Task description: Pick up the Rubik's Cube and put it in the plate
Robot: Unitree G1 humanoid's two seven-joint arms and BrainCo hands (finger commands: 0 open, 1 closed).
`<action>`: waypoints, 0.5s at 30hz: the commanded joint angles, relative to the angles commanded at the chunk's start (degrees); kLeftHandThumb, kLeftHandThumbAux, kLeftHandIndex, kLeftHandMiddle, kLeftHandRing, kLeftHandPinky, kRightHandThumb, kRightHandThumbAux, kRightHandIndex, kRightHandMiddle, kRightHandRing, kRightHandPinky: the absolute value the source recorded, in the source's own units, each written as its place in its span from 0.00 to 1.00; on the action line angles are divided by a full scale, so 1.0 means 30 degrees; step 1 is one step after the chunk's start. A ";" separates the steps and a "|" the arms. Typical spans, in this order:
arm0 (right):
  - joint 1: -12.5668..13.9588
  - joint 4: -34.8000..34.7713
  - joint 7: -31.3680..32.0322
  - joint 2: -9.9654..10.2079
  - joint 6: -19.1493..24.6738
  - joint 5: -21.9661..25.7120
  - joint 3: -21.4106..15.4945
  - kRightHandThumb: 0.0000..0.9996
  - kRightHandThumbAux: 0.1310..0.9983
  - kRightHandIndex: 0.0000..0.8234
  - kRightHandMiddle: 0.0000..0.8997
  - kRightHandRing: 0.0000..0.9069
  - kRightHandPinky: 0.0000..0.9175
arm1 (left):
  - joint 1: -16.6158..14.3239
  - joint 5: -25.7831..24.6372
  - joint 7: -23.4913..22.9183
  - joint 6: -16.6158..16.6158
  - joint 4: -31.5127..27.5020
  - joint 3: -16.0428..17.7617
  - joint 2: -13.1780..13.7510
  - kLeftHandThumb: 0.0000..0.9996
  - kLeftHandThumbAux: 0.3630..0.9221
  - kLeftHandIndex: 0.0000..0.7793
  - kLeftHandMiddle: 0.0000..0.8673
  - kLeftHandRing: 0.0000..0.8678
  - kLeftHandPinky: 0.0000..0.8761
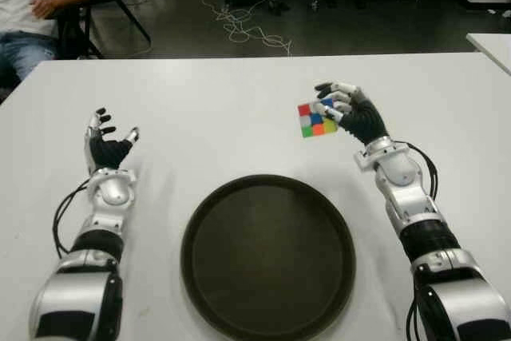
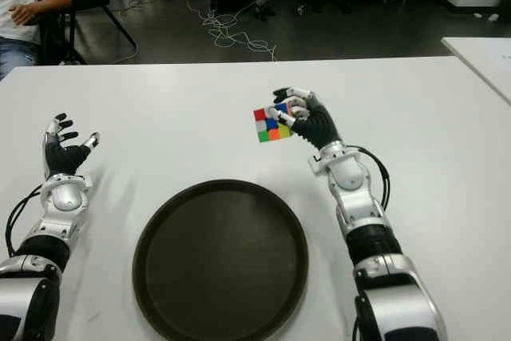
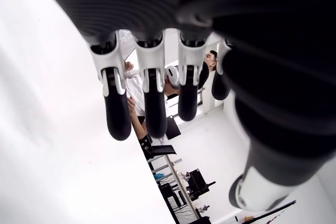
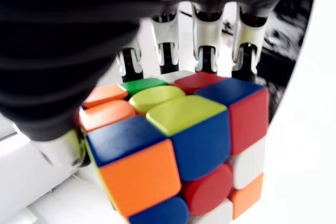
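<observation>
Right robot hand: positioned over the far right part of the white bench, its fingers curled round the multicoloured plastic Rubik's Cube. The right wrist view confirms contact: four fingers press one side of the cube and the thumb bears on the opposite side, so the cube is held in a closed grasp. Whether it is lifted off the bench or resting on it cannot be determined from these views.

Left robot hand: over the left side of the bench, well apart from the cube, fingers spread and holding nothing. It shows to the left of the plate. Idle.

Round dark brown plate: on the bench at the near centre, unoccupied.

Governing relation: the plate lies nearer than the held cube and to its left, between the two forearms. The right robot hand is the nearer of the two to the plate's far right rim. A cube has no long axis, so orientation on release matters little.

Assessment: the grasp stage appears complete; transfer to the plate is not yet done. The coming move calls for carrying the cube leftward and nearward, clearing the plate's raised rim.

A seated person is at the far left, away from the work area.
</observation>
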 joint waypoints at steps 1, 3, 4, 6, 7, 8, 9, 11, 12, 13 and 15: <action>0.0116 -0.0292 0.0201 0.0035 0.0416 0.0150 -0.0015 0.69 0.68 0.53 0.85 0.87 0.84 | 0.0001 -0.0011 0.0000 -0.0022 0.0001 0.0008 -0.0005 0.13 0.71 0.19 0.22 0.25 0.31; 0.0313 -0.0860 0.0724 0.0187 0.1533 0.0704 -0.0101 0.69 0.68 0.53 0.85 0.86 0.84 | 0.0004 -0.0027 0.0016 -0.0078 0.0011 0.0025 -0.0013 0.14 0.71 0.20 0.22 0.25 0.31; 0.0354 -0.1199 0.1218 0.0305 0.2559 0.1389 -0.0279 0.69 0.68 0.53 0.84 0.86 0.84 | 0.0023 -0.0040 -0.0008 -0.0122 0.0019 0.0037 -0.0001 0.14 0.71 0.21 0.22 0.25 0.31; 0.0432 -0.1776 0.1940 0.0472 0.4191 0.2446 -0.0573 0.70 0.68 0.53 0.84 0.86 0.84 | 0.0047 -0.0050 -0.0051 -0.0174 0.0033 0.0048 0.0016 0.14 0.70 0.21 0.22 0.25 0.31; 0.0474 -0.2023 0.2179 0.0523 0.4809 0.2816 -0.0678 0.70 0.68 0.53 0.84 0.86 0.85 | 0.0051 -0.0049 -0.0066 -0.0187 0.0039 0.0048 0.0021 0.13 0.70 0.20 0.22 0.25 0.31; 0.0504 -0.2262 0.2434 0.0563 0.5483 0.3224 -0.0797 0.70 0.68 0.53 0.84 0.86 0.85 | 0.0051 -0.0044 -0.0081 -0.0189 0.0046 0.0041 0.0025 0.12 0.70 0.20 0.22 0.25 0.31; 0.0528 -0.2460 0.2611 0.0587 0.5991 0.3500 -0.0884 0.70 0.68 0.53 0.84 0.86 0.85 | 0.0049 -0.0041 -0.0091 -0.0192 0.0053 0.0036 0.0028 0.12 0.70 0.19 0.22 0.25 0.31; 0.0602 -0.2939 0.3067 0.0635 0.7250 0.4148 -0.1036 0.70 0.68 0.53 0.85 0.86 0.86 | 0.0068 -0.0035 -0.0112 -0.0188 0.0037 0.0031 0.0050 0.11 0.70 0.18 0.22 0.25 0.31; 0.0626 -0.3131 0.3221 0.0639 0.7724 0.4345 -0.1085 0.70 0.68 0.53 0.85 0.86 0.86 | 0.0071 -0.0029 -0.0113 -0.0184 0.0034 0.0029 0.0056 0.11 0.70 0.18 0.22 0.25 0.32; 0.0649 -0.3295 0.3316 0.0637 0.8078 0.4470 -0.1122 0.70 0.68 0.53 0.85 0.86 0.86 | 0.0071 -0.0024 -0.0113 -0.0181 0.0035 0.0030 0.0060 0.11 0.70 0.18 0.22 0.25 0.32; 0.0667 -0.3552 0.3598 0.0610 0.8751 0.4744 -0.1169 0.71 0.68 0.53 0.86 0.87 0.86 | 0.0065 -0.0019 -0.0085 -0.0180 0.0045 0.0036 0.0057 0.11 0.70 0.18 0.23 0.26 0.33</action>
